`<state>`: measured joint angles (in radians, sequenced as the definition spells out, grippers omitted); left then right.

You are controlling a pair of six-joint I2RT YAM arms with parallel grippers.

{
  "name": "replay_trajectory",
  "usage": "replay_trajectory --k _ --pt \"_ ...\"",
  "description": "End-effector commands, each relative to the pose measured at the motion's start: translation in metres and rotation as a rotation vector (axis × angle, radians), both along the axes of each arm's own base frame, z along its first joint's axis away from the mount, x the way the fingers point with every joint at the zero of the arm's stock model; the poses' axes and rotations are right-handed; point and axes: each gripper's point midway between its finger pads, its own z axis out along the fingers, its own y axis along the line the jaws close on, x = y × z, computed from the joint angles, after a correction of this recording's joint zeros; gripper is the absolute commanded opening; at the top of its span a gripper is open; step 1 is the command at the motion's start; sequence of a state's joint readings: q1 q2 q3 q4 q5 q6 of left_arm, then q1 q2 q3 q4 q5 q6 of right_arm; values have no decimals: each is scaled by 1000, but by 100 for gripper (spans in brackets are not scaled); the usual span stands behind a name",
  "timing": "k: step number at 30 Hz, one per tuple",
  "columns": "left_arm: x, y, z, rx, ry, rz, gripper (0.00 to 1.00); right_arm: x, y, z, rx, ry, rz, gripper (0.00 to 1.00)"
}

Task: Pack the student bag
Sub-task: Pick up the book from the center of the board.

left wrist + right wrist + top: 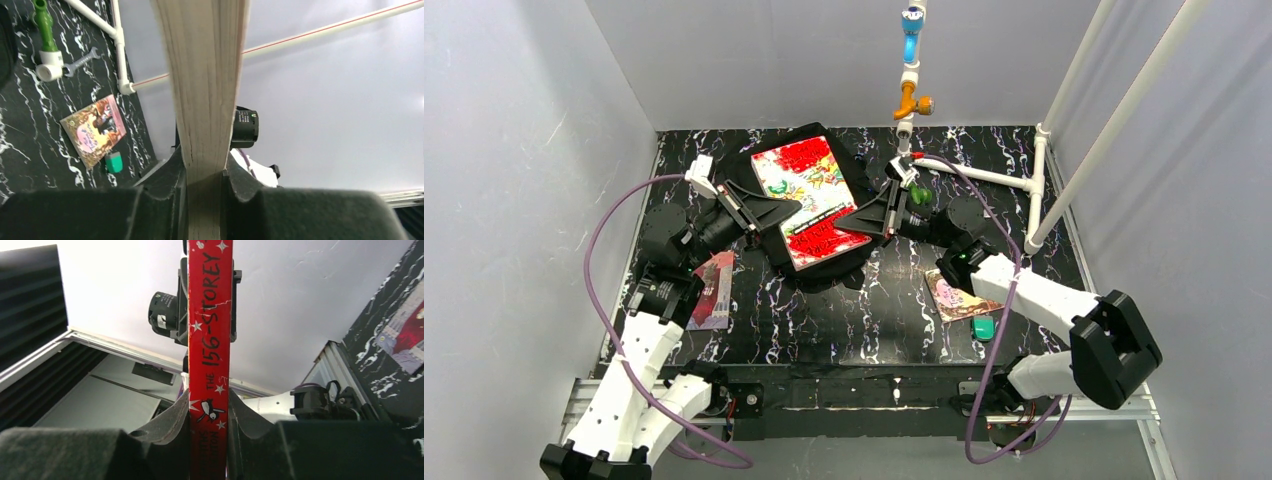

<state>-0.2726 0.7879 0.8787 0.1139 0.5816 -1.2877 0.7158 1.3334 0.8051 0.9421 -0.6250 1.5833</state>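
Note:
A thick red book [809, 200] is held level above the black student bag [824, 272], which lies at the middle back of the table and is mostly hidden under the book. My left gripper [774, 212] is shut on the book's page edge [207, 90], with my fingers [170, 175] on both sides of it. My right gripper [866, 218] is shut on the book's red spine [209, 340], which reads "156-STOREY". In the wrist views, the left gripper [205, 175] and the right gripper [209, 412] each clamp the book tightly.
A thin book [714, 290] lies at the left by my left arm. Another picture book [952, 295] and a green eraser [983, 328] lie at the right front. A white pipe frame [1034, 185] stands at the back right. A pipe with an orange valve [911, 100] hangs above the back. A wrench [82, 60] lies near it.

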Motion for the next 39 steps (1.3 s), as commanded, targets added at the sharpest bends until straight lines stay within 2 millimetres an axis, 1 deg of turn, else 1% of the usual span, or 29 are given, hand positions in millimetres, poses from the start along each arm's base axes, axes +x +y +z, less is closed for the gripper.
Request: replay_trajectory --k 1,2,3,4,5,7,9,10,12,14,16,18,19,21,23,25,27,29,30,31,32,34,35,36,37,38,39 --pt "0 7 27 -38 -93 59 0 -6 -11 24 -10 -113 -76 53" --pt "2 12 30 -48 -100 93 0 0 -14 21 -30 -96 -128 68" --pt "4 17 33 -60 -109 134 0 7 -17 20 -36 -73 -180 77" --pt "7 22 35 -75 -117 174 0 10 -19 20 -29 -55 -222 84" --pt "9 27 38 -95 -125 208 0 11 -19 23 -11 -50 -252 88" --pt "13 35 42 -151 -139 259 0 13 -17 27 14 -38 -284 94" --pt "18 39 42 -216 -133 280 0 12 -13 35 69 -26 -289 98" --pt "20 39 43 -249 -125 281 0 12 -11 39 103 -16 -291 98" --pt "24 40 42 -278 -117 284 0 12 -4 45 146 12 -288 96" --pt "29 42 39 -304 -102 300 0 13 8 47 160 27 -286 95" --pt "29 43 39 -319 -106 305 0 12 14 53 191 27 -298 89" --pt "29 44 38 -311 -118 314 0 15 19 52 197 46 -321 70" --pt "30 44 36 -308 -117 318 0 15 21 51 196 49 -334 66" --pt "31 44 29 -309 -102 324 0 18 25 47 179 50 -367 65" --pt "32 42 21 -308 -83 326 0 27 29 37 145 71 -405 65" --pt "33 40 10 -306 -57 322 0 32 33 31 134 92 -418 64" --pt "33 37 3 -304 -44 316 0 37 37 25 136 113 -425 64" --pt "33 35 -1 -302 -37 313 0 38 41 22 146 125 -407 63" --pt "33 35 -3 -298 -40 313 0 37 42 22 155 122 -397 61" --pt "32 34 -4 -287 -49 313 0 36 43 20 153 127 -389 57" --pt "32 34 -6 -274 -54 313 0 36 43 18 148 131 -386 50" --pt "32 29 -15 -244 -49 292 0 36 41 9 124 142 -392 32" --pt "31 25 -23 -228 -33 274 0 38 38 -1 93 158 -407 25" --pt "32 22 -36 -206 -1 255 4 43 31 -14 46 184 -431 15" --pt "31 17 -51 -177 41 234 22 51 23 -32 -18 216 -465 2" --pt "30 14 -70 -134 85 216 44 58 11 -50 -93 250 -504 1" --pt "27 10 -88 -80 129 191 62 66 -6 -68 -169 272 -555 1"
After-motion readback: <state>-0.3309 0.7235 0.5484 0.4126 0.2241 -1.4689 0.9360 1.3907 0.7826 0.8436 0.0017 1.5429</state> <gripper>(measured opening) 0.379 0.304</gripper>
